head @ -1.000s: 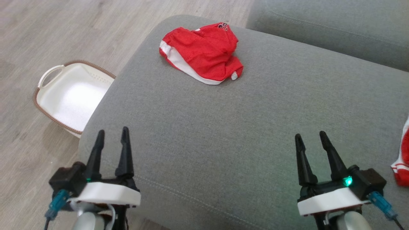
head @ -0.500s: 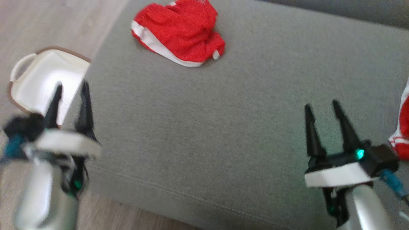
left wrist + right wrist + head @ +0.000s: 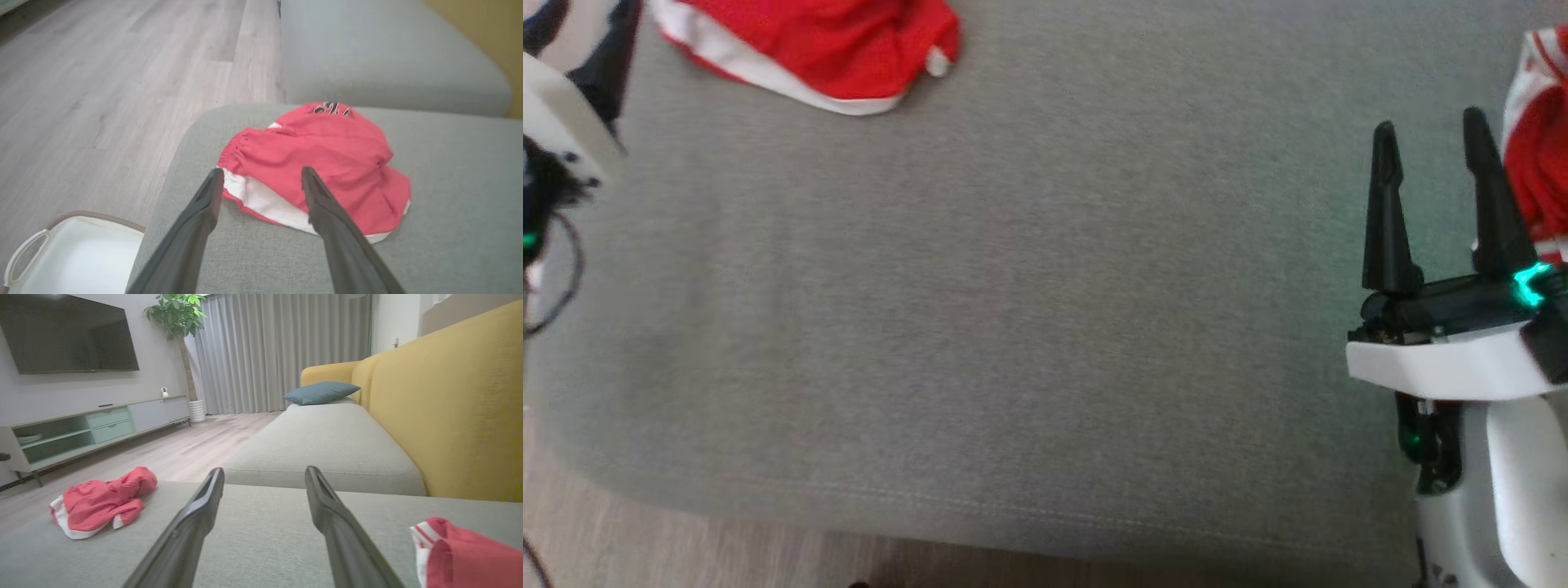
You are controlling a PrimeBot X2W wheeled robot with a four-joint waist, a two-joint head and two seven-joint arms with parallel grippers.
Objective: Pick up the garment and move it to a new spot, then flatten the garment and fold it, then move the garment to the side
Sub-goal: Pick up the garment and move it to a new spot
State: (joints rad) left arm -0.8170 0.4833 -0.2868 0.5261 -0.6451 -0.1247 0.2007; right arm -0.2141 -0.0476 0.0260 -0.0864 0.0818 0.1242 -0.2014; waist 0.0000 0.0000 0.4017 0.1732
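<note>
Left gripper [image 3: 262, 170] and right gripper [image 3: 1429, 122] stand spread and empty; the red garment [image 3: 327, 163] lies crumpled at the cushion's [image 3: 1013, 286] far left corner, so the left one best pinches a raised fold, not the flat hem.

The shorts [image 3: 347, 163] are red with a white edge. The sofa seat [image 3: 1013, 286] is grey, its back [image 3: 449, 408] yellow. The basket [image 3: 81, 257] is white.

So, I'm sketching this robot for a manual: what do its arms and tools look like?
The right tool and left tool each have two long, tapered dark fingers. On the right, they rise from a black block with a green light, mounted on a white plate atop a pale, glossy forearm. Thin dark cables hang by the left wrist.
</note>
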